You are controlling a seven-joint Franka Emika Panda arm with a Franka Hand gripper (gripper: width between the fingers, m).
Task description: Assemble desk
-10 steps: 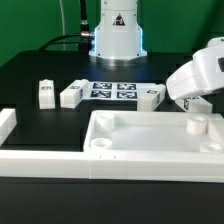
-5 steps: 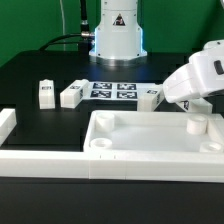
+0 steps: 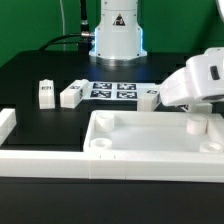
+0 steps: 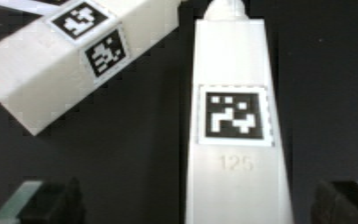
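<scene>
White legs (image 4: 229, 60) with black-and-white square tags (image 4: 231, 113), black table (image 3: 30, 75)

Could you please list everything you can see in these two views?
top: one, white, at the front of the table.
legs: three clear, white with black-and-white tags, on the table behind the top. The wrist view shows one between the fingers and another angled beside it.
white piece: one, under the gripper at the top's far edge. It is probably a leg, but I cannot tell.
rail: one, white, beside the top at the exterior view's left.
marker board: one, white with tags, flat among the legs.
table: one, black.
arm base: one, white, at the back.
gripper: one, dark fingers, open, astride a leg without touching it.
</scene>
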